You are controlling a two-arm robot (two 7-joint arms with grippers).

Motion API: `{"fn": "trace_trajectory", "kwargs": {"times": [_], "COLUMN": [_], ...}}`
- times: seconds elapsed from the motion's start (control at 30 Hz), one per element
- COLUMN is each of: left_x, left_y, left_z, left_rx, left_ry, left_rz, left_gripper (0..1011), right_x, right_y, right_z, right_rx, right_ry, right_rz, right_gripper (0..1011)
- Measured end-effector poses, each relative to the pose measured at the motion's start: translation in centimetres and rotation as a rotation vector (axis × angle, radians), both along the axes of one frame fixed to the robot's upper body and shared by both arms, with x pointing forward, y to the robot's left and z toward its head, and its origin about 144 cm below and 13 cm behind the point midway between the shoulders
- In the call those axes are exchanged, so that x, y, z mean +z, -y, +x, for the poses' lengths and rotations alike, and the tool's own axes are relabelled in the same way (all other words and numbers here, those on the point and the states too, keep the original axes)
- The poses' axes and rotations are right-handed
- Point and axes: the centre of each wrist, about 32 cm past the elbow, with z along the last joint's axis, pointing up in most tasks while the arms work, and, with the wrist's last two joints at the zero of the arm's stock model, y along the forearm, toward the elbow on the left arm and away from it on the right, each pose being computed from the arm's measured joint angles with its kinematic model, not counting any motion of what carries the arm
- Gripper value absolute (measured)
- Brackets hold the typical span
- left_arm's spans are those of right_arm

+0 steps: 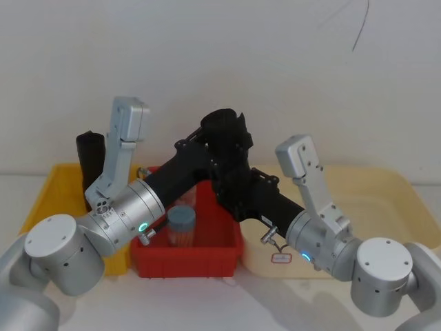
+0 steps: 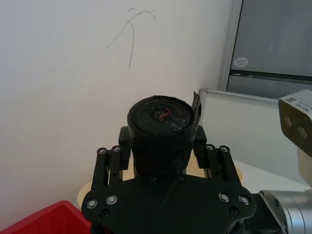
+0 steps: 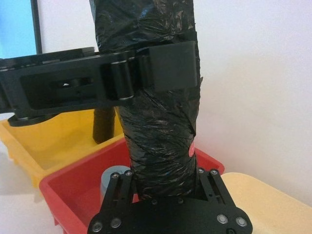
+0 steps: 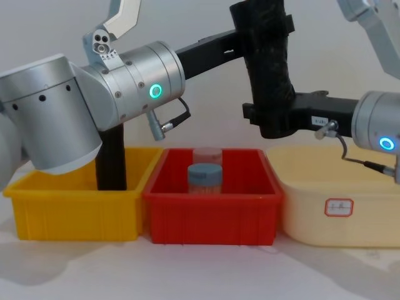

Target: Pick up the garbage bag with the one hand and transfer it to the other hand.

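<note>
The garbage bag (image 4: 269, 69) hung in the air above the red bin (image 4: 212, 215), clear of the bench (image 4: 200, 275). Its long axis was close to upright: seen from the chest it ran from twelve to six o'clock, the top leaning a touch toward eleven.

Both hands were on it at once. The left hand (image 2: 162, 139), on the green-ringed arm, reached in from nine o'clock and was opening around the upper part of the roll, a finger to each side. The right hand (image 3: 163, 176), on the blue-ringed arm, came in from three o'clock at the lower end. Its fingers (image 3: 208, 178) lay against both flanks of the roll, so it looked clamped on, though how firmly could not be told. The two grips sat apart along the roll, the left at twelve o'clock of the right.

That stacking was what the coming move turned on. By my judgement the hand-over stood at its midpoint: the receiver had the bag and the giver was letting go. The left hand needed to finish spreading and draw off toward nine o'clock, across the roll's axis, without dragging it. The risk was the roll tipping about the low grip, since most of its length stood above the right hand.

Below, a blue-lidded jar (image 4: 205, 178) stood in the red bin. A second roll (image 4: 111, 159) stood in the yellow bin (image 4: 75, 215) at nine o'clock of it, and a cream tray (image 4: 375, 219) lay at three.
</note>
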Motion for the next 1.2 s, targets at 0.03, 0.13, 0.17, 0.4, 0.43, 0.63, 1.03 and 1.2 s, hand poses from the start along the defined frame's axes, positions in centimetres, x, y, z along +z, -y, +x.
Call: {"fn": "trace_trajectory", "kwargs": {"times": [0.03, 0.13, 0.17, 0.4, 0.43, 0.63, 1.03, 1.2], "left_x": [0.0, 0.0, 0.0, 0.0, 0.0, 0.0, 0.0, 0.0], "left_y": [0.0, 0.0, 0.0, 0.0, 0.0, 0.0, 0.0, 0.0], "left_z": [0.0, 0.0, 0.0, 0.0, 0.0, 0.0, 0.0, 0.0], "left_rx": [0.0, 0.0, 0.0, 0.0, 0.0, 0.0, 0.0, 0.0], "left_ry": [0.0, 0.0, 0.0, 0.0, 0.0, 0.0, 0.0, 0.0], "left_rz": [0.0, 0.0, 0.0, 0.0, 0.0, 0.0, 0.0, 0.0], "left_gripper": [761, 834, 868, 1001, 1001, 1001, 1001, 1001], "right_x": [0.0, 0.2, 0.2, 0.5, 0.6, 0.8, 0.9, 0.9], "right_y": [0.0, 0.1, 0.2, 1.0, 1.1, 2.8, 7.7, 10.0], "right_z": [0.0, 0.0, 0.0, 0.1, 0.1, 0.2, 0.6, 0.6], "right_rx": [-0.003, -0.008, -0.011, -0.04, -0.044, -0.099, -0.256, -0.327], "right_ry": [0.001, 0.005, 0.007, 0.017, 0.018, 0.022, -0.003, -0.024], "right_rz": [0.0, 0.0, 0.0, 0.006, 0.007, 0.017, 0.009, -0.012], "right_gripper": [531, 531, 531, 531, 531, 531, 531, 530]}}
